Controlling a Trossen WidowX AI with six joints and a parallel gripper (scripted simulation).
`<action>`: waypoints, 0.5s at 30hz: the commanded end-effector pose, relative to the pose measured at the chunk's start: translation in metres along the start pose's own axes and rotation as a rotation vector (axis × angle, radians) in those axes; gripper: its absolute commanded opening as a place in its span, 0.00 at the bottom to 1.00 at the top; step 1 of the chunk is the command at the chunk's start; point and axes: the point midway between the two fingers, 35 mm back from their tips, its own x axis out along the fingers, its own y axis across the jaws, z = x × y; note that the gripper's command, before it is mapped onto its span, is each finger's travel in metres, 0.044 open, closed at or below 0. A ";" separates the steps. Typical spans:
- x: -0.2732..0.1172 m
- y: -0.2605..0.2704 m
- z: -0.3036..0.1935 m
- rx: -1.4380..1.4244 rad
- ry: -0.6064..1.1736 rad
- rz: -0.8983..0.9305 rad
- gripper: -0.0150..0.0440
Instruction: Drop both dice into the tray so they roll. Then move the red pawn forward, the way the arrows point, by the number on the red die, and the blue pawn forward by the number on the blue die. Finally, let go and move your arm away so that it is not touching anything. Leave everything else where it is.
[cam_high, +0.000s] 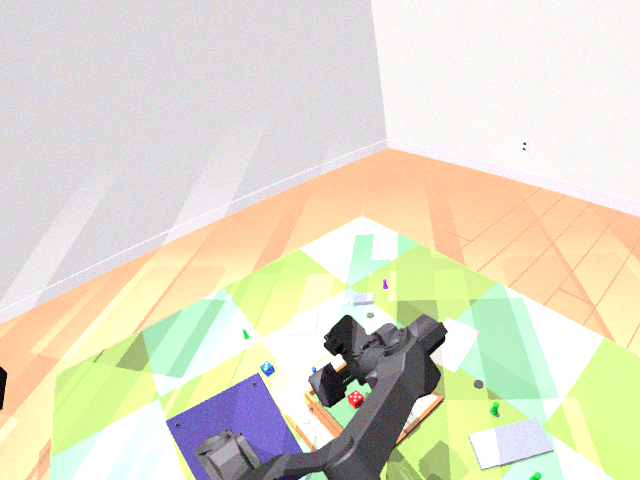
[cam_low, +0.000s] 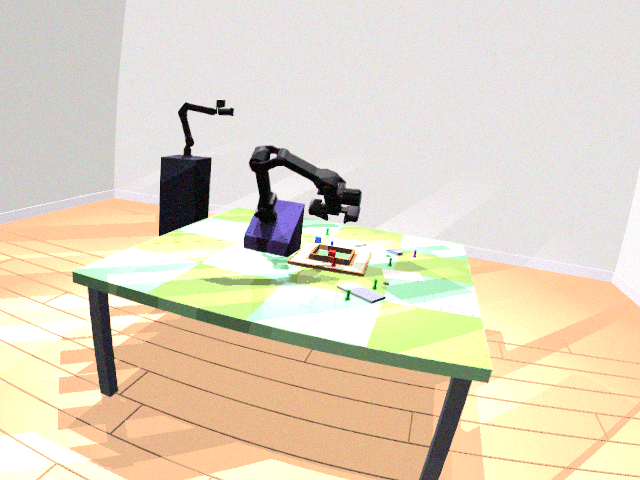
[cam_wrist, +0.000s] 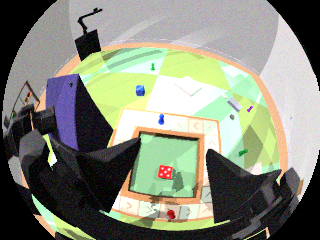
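Note:
My gripper (cam_high: 336, 362) (cam_low: 334, 212) (cam_wrist: 174, 145) is open, above the tray (cam_high: 324, 417) (cam_wrist: 201, 167), with nothing between its fingers. The red die (cam_high: 355, 398) (cam_low: 332, 253) (cam_wrist: 165, 172) is below the fingers, within the tray's walls; whether it has settled on the floor is unclear. The blue die (cam_high: 267, 368) (cam_low: 317, 239) (cam_wrist: 140, 90) lies on the table outside the board, near the purple base. The blue pawn (cam_high: 313, 369) (cam_low: 331, 243) (cam_wrist: 161, 119) stands on the far side of the arrow track. The red pawn (cam_low: 333, 261) (cam_wrist: 171, 214) is on the opposite side, hidden in the top view.
Green pawns (cam_high: 245, 334) (cam_high: 494, 408) (cam_wrist: 153, 66) and a purple pawn (cam_high: 385, 284) (cam_low: 414, 253) (cam_wrist: 250, 109) stand around the board. A grey slab (cam_high: 510, 443) (cam_low: 361, 292), a small grey block (cam_high: 363, 299) (cam_wrist: 233, 104) and dark discs (cam_high: 478, 383) lie on the table.

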 end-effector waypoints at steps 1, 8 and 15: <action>-0.008 -0.002 0.007 0.001 -0.005 -0.009 0.97; 0.035 0.002 -0.011 0.038 0.581 0.065 1.00; 0.045 0.003 -0.013 0.009 0.756 0.041 1.00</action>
